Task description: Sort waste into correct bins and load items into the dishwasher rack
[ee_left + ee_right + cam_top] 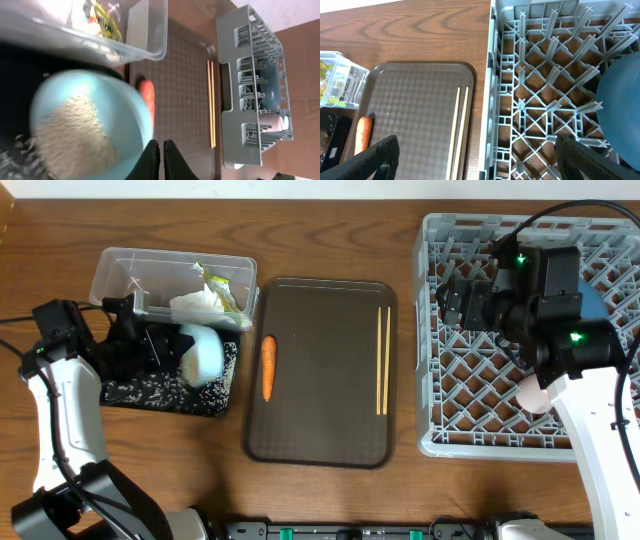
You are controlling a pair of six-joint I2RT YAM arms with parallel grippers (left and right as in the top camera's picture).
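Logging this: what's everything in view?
clear plastic tub: one, back left
white tissue: one, in tub
yellow-green wrapper: one, in tub
glossy black tray: one, left, bearing rice
light blue bowl: one, over black tray
brown serving tray: one, centre
orange carrot: one, on it
wooden chopsticks: pair, on it
grey lattice rack: one, right
blue plate: one, in rack
pink cup: one, in rack
left hand: shut on blue bowl
right hand: open, over rack

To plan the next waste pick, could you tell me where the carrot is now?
In the overhead view, the carrot lies on the brown serving tray, near its left edge, with the chopsticks across the tray to its right.
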